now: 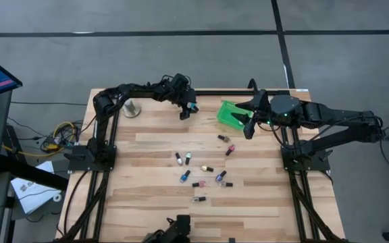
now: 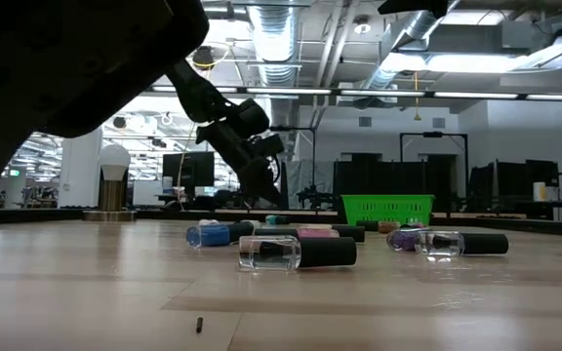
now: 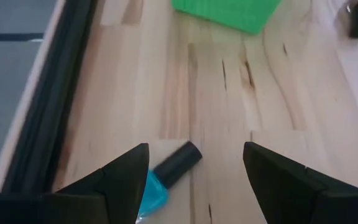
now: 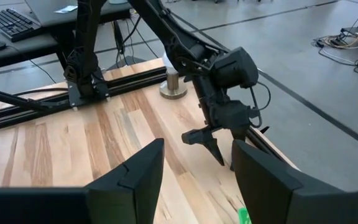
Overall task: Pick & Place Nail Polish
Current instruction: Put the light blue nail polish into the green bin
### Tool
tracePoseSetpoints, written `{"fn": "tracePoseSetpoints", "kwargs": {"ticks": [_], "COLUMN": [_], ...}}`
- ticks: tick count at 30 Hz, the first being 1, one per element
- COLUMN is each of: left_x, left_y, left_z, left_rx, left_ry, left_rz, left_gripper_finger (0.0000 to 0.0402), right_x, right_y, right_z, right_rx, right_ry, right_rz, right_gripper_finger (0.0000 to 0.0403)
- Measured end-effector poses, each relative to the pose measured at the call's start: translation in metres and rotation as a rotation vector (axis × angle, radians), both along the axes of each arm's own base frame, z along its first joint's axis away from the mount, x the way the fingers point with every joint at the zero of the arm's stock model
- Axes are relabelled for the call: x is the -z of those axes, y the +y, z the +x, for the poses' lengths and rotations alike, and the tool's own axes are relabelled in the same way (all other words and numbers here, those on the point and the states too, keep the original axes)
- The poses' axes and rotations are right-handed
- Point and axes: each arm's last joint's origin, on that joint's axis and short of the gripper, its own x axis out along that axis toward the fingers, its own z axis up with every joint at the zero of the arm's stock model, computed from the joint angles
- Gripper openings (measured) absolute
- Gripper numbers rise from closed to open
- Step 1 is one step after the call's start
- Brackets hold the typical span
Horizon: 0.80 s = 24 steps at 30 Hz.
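A teal nail polish bottle (image 3: 157, 186) with a dark cap (image 3: 179, 160) lies on its side on the wooden table (image 1: 147, 202), near the far edge. My left gripper (image 3: 194, 180) is open and low over it, one finger on each side; the bottle lies close to one finger (image 3: 126, 177), and I cannot tell if they touch. In the high view that gripper (image 1: 186, 111) is left of the green basket (image 1: 229, 113). Several more nail polish bottles (image 1: 201, 172) lie on their sides mid-table. My right gripper (image 4: 194, 174) hovers open and empty by the basket's right side (image 1: 248, 127).
A white ball-topped stand (image 1: 130, 108) sits at the far left of the table. Dark frame rails (image 1: 103, 148) run along both sides. In the low view a clear bottle (image 2: 296, 252) lies nearest, with the basket (image 2: 386, 208) behind it.
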Motion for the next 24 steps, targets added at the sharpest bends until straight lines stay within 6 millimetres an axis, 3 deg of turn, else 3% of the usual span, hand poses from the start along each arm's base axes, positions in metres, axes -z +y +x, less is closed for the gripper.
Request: {"fn": "tracePoseSetpoints", "kwargs": {"ticks": [11, 20, 24], "left_x": [0.003, -0.051, -0.050], "left_y": [-0.005, 0.013, 0.027], "left_z": [-0.007, -0.012, -0.015], "left_rx": [-0.081, -0.132, -0.141], "left_ry": [0.093, -0.009, -0.020], "left_rz": [-0.092, 0.064, 0.079], "left_gripper_finger": [0.0255, 0.0255, 0.0255], "right_x": [-0.003, -0.004, -0.003], "right_y": [0.000, 0.000, 0.000], "right_z": [0.001, 0.002, 0.003], "right_rx": [0.000, 0.008, 0.010], "right_ry": [-0.038, -0.052, -0.050], "right_rz": [-0.003, 0.017, 0.023], "right_gripper_finger": [0.0173, 0.0171, 0.0170]}}
